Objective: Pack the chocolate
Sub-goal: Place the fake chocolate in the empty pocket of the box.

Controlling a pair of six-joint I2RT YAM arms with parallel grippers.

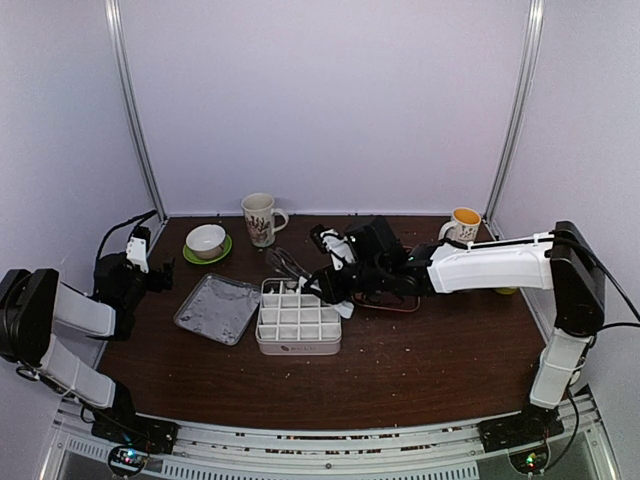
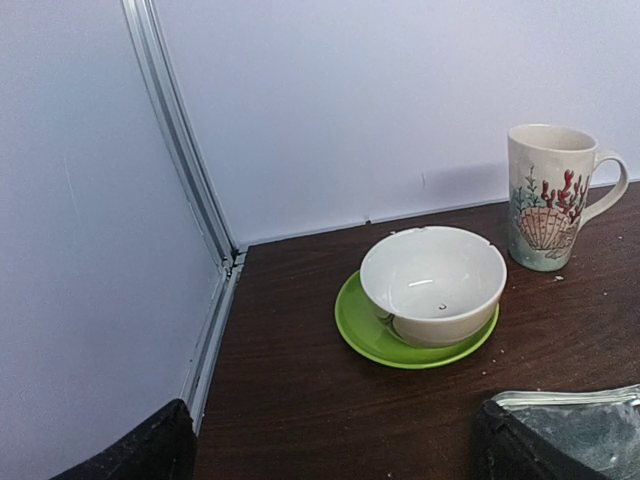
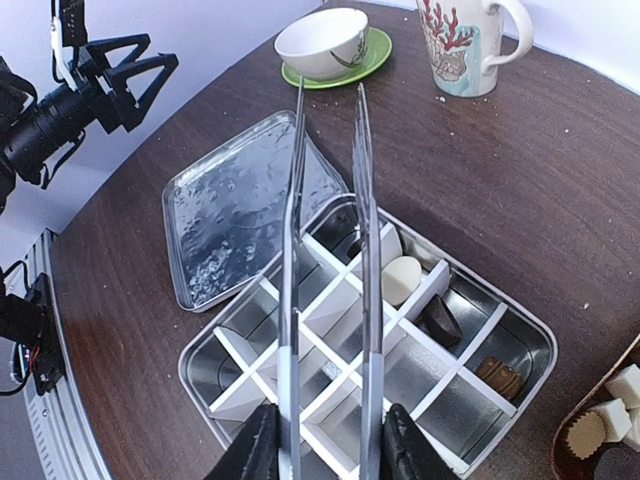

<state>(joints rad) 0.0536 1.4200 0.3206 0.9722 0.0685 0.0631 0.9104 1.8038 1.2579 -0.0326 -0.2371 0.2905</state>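
A: Where's the chocolate (image 3: pixel 402 278)?
B: White, dark and brown pieces, each in its own compartment of the divided tin (image 3: pixel 520 330), mid-worktop.
A: Grippers?
B: The right gripper (image 3: pixel 328 445) is clamped on the metal tongs (image 3: pixel 293 250), and the left gripper (image 3: pixel 164 48) is spread wide, far left.

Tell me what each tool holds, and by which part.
Right tool: tongs, clamped near their handle end, arms pointing away. Left tool: open, holding nothing.

The left arm (image 1: pixel 62 318) sits folded at 8 o'clock, and the left gripper (image 3: pixel 163 50) points toward 2 o'clock with jaws spread wide. The right arm (image 1: pixel 495 265) stretches from 4 o'clock to centre, where the right gripper (image 1: pixel 335 285) is clamped on metal tongs (image 3: pixel 365 200).
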